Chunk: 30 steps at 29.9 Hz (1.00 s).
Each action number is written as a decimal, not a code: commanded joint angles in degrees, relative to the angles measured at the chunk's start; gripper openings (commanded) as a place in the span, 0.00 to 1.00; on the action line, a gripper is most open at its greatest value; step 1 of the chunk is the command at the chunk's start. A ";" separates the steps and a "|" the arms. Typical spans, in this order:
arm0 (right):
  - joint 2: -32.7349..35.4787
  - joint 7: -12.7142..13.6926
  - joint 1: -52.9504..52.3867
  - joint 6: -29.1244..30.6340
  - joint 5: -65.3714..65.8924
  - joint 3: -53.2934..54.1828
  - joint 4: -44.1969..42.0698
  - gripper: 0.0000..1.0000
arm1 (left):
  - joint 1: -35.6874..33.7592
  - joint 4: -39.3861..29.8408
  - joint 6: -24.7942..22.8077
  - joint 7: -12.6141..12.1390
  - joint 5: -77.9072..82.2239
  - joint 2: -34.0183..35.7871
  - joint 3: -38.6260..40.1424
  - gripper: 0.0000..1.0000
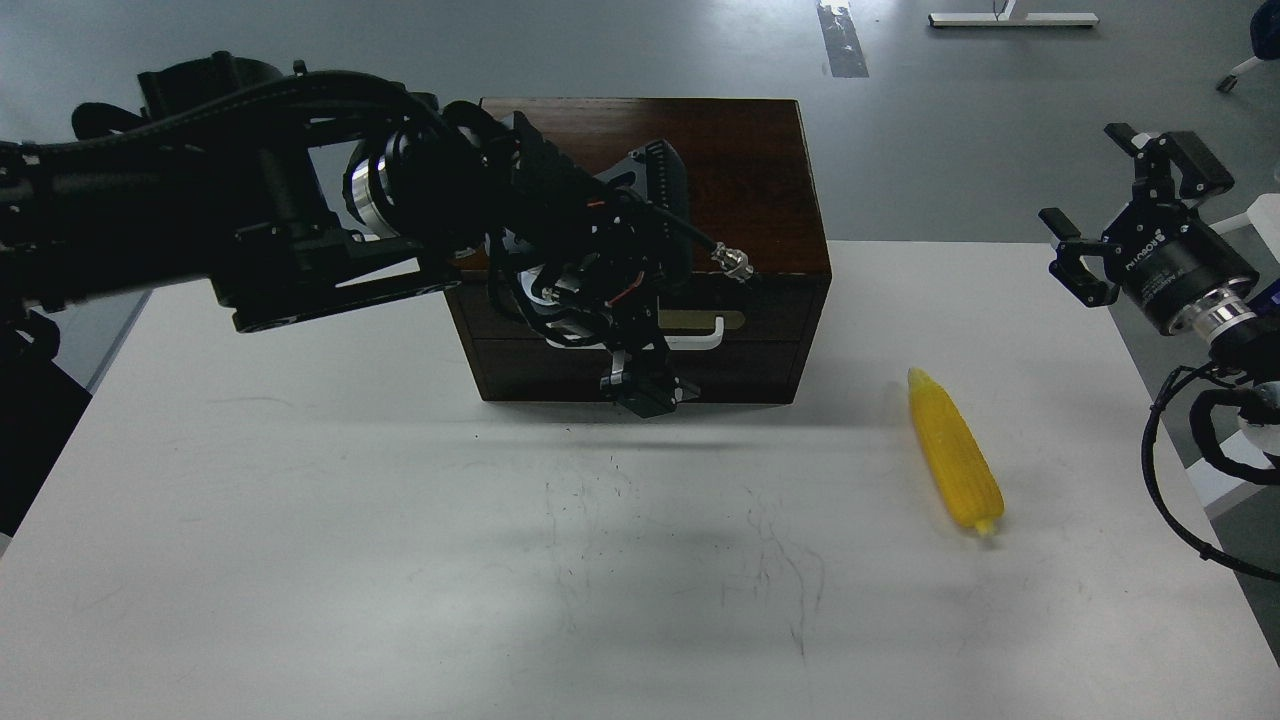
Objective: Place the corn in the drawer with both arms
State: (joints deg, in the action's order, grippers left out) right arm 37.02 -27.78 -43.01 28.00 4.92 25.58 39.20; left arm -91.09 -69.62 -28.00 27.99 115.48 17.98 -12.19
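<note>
The corn (pixel 955 452) lies on the white table (pixel 400 560), right of the dark brown box (pixel 745 170), tip pointing away from me. The drawer (pixel 770 325) is shut; part of its brass plate and white handle (pixel 705 335) shows. My left gripper (pixel 650 285) hangs in front of the drawer face, covering its left and middle. Its fingers stand apart, one ribbed pad (pixel 662 175) high, the other fingertip (pixel 640 392) lower, well above the table. My right gripper (pixel 1120 205) is open and empty, in the air past the table's right edge, well above and right of the corn.
The left arm (pixel 200 210) crosses the table's back left corner. A black cable loop (pixel 1165 440) hangs off the right arm at the table's right edge. Grey floor lies behind the box.
</note>
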 commanded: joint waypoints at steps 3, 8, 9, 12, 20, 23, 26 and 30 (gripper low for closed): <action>0.07 -0.08 0.30 0.00 0.01 0.08 0.00 1.00 | 0.56 1.06 0.00 0.01 0.10 0.47 -1.17 0.98; 0.15 -0.22 0.30 0.00 0.01 0.08 0.00 1.00 | 1.17 1.15 0.00 0.01 0.19 0.39 -1.61 0.98; 0.15 -0.22 0.30 0.00 0.01 0.08 0.00 1.00 | 1.17 1.15 0.00 0.01 0.19 0.39 -1.87 0.98; 0.42 -0.22 0.30 0.00 0.01 0.08 0.00 1.00 | 1.17 1.15 0.00 0.01 0.19 0.30 -2.66 0.98; 0.42 -0.22 0.39 0.00 0.01 0.08 0.00 1.00 | 2.14 1.85 0.00 0.01 0.28 0.12 -3.28 0.98; 0.50 -0.22 0.39 0.00 0.01 0.08 0.00 1.00 | 2.23 2.03 0.00 0.01 0.28 -0.05 -3.28 0.98; 0.50 -0.22 0.39 0.00 0.01 0.08 0.00 1.00 | 2.40 2.47 0.00 0.01 0.54 -0.49 -3.28 0.98; 0.50 -0.22 0.47 0.00 0.01 0.08 0.00 1.00 | 2.67 2.47 0.00 0.01 0.72 -0.67 -3.28 0.98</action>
State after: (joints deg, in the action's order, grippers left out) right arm 37.54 -28.01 -42.62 28.00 4.92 25.67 39.19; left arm -88.61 -67.16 -28.00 28.00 116.11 17.46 -15.47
